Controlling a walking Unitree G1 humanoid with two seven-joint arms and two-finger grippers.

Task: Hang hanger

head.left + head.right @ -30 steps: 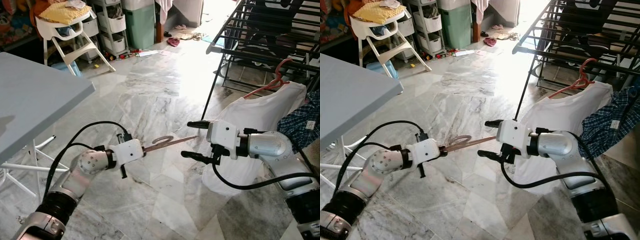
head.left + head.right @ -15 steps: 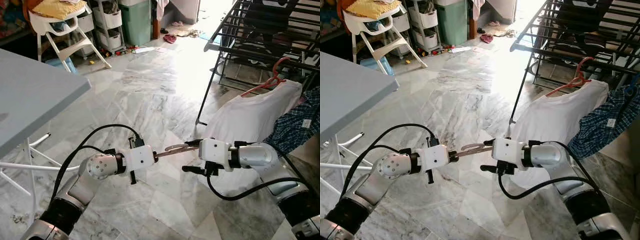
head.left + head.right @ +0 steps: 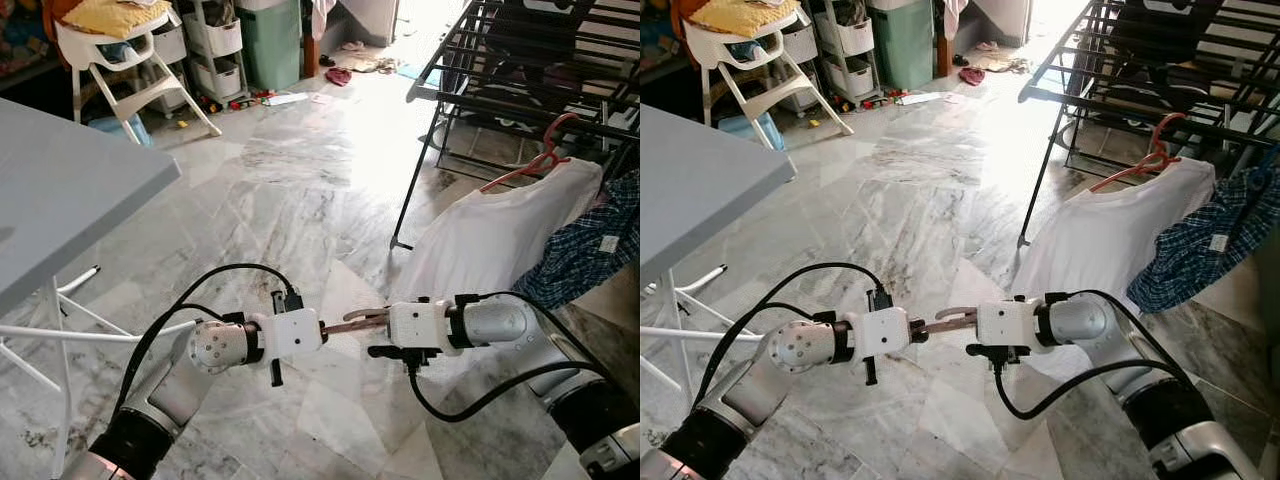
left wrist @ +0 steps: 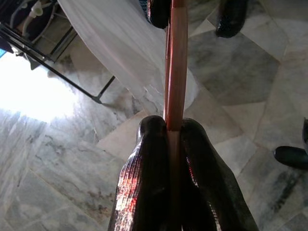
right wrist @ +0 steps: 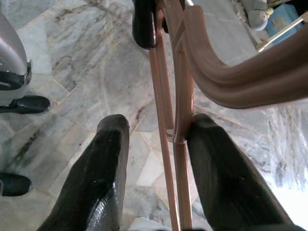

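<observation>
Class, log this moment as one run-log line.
left gripper: shut on brown hanger | right gripper: open around it | stage: handover, unhung

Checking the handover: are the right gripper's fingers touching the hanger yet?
Touching on one side. The right wrist view shows the hanger against one of the right gripper fingers; a gap remains to the other.

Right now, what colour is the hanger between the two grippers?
Brownish pink. The hanger shows best in the right wrist view.
</observation>
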